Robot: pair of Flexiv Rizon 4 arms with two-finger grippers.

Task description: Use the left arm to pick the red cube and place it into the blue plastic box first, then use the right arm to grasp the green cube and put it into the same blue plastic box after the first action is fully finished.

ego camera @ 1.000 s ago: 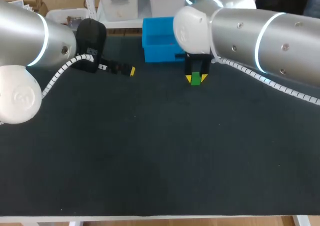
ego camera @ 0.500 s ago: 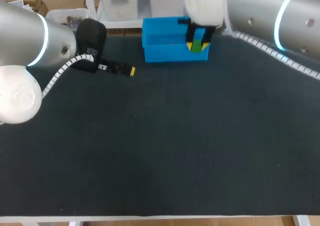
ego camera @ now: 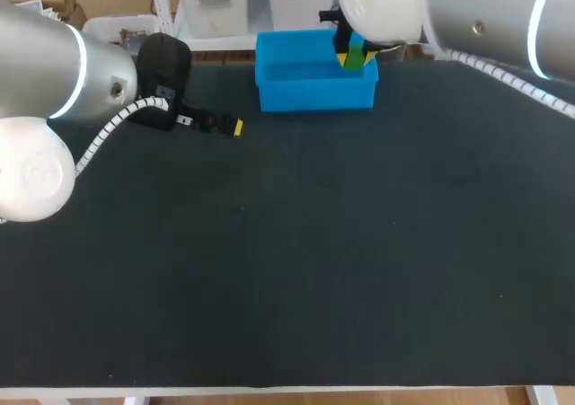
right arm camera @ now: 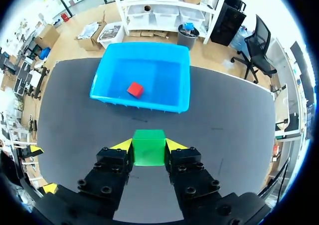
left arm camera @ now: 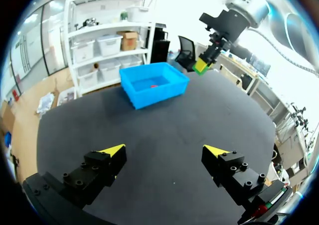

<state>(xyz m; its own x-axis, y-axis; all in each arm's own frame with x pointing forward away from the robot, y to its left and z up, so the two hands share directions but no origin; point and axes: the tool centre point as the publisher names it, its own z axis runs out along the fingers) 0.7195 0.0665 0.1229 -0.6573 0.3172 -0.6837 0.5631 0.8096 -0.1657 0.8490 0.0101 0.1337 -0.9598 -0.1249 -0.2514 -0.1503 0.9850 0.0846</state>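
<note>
Head view, upper right: right gripper (ego camera: pixel 352 59) clamped on green cube (ego camera: pixel 357 58), lifted off mid-table and carried up in front of right end of blue plastic box (ego camera: pixel 310 96), red cube (right arm camera: pixel 135 89) already inside; left gripper (ego camera: pixel 235 127) wide, idle at upper left; release pending.

Bright, even overhead light. Table mat (ego camera: pixel 287 279) dark, matte, only faint soft shadows. Sheen on right arm shell (ego camera: pixel 485 10). Left wrist view: strong white backlight.

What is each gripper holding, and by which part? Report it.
Right gripper: green cube, pinched on two opposite sides. Left gripper: open, holding nothing.
</note>
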